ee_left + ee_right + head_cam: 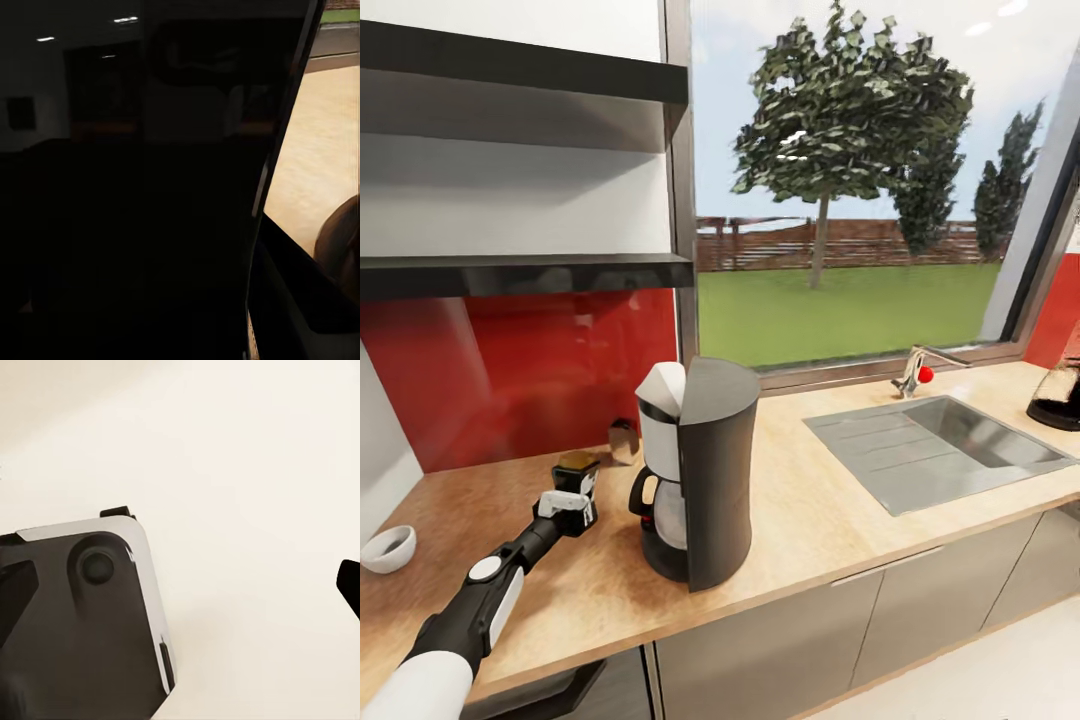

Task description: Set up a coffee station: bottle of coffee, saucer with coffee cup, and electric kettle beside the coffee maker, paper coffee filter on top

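Observation:
The black coffee maker [705,470] stands mid-counter with a white paper filter [663,390] on its top. Just left of it, my left gripper [573,492] is shut on the dark bottle of coffee [577,466], which has a golden lid and sits low over the counter. Up close in the left wrist view, the bottle [135,210] is a dark glassy surface. A small shiny cup [623,440] stands behind the bottle by the red wall. A white saucer-like dish [388,548] lies at the far left. The kettle [1058,395] is at the far right. My right gripper [180,585] hangs open over pale floor.
A steel sink [935,445] with a tap [912,372] is set into the wooden counter [810,520] right of the coffee maker. Two dark shelves [520,270] hang above the left part. The robot's base [82,630] is seen in the right wrist view.

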